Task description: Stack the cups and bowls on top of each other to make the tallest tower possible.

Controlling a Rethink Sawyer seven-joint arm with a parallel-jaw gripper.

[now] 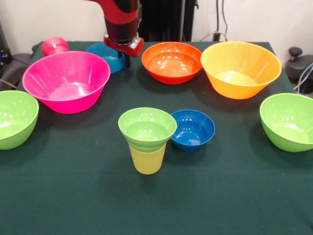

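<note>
A pale yellow cup [146, 160] stands upright at the table's middle front, with a small lime green bowl [146, 128] seated in its mouth; this is the tower. A small dark blue bowl [193, 130] sits right beside it, to its right. A big pink bowl [66, 81], an orange-red bowl [172, 62] and a big yellow-orange bowl [240, 69] stand in a row behind. Lime green bowls sit at the left edge [13, 118] and the right edge [288, 122]. My gripper [125, 59] hangs low at the far side, at the right rim of a light blue bowl [105, 54].
A reddish-pink cup [54, 45] sits at the far left corner behind the pink bowl. The dark green tablecloth [220, 196] covers the table. Dark equipment stands off the table at the right and left edges.
</note>
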